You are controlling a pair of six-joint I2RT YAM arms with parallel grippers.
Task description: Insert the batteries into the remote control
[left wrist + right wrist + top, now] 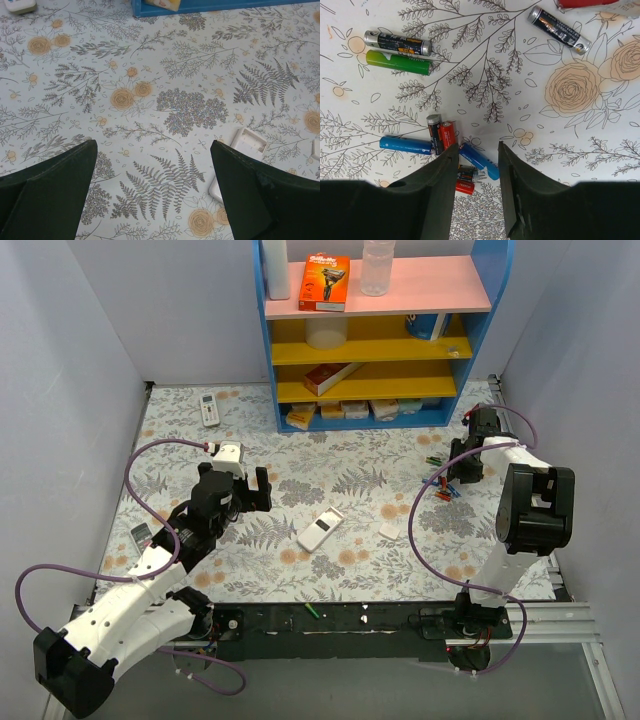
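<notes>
- Step in hand at this frame?
- Battery pick, task barely begun by my read. Small slim white rectangular plastic remote control lay back-up at table centre in the top view. Its recess looked bare, nothing loaded that I could see. Small flat white plastic battery cover sat near it at its 3 o'clock.
- Batteries?
- Loose pile of thin cylindrical batteries in mixed colours lay on the floral-print table cloth. It was well apart from the remote control, at its 2 o'clock. Right gripper hung directly over the pile.
- Fingers?
- Right fingers were partly spread, pinching nothing. Blue cylindrical battery lay slanted in the gap. Red battery sat at its 7 o'clock, touching or just beside, couldn't tell which. Left gripper was spread wide and empty over bare cloth, with the remote control at its 4 o'clock in the wrist view.
- Next move?
- My call: square the right fingers across the blue cylindrical battery, close on it alone, lift clear. Black-and-red battery pair lay just beside at its 10 o'clock, so a double grab looked possible. Then carry it toward 8 o'clock in the top view, to the recess, poles matched. Left gripper probably needed to steady the remote control.
</notes>
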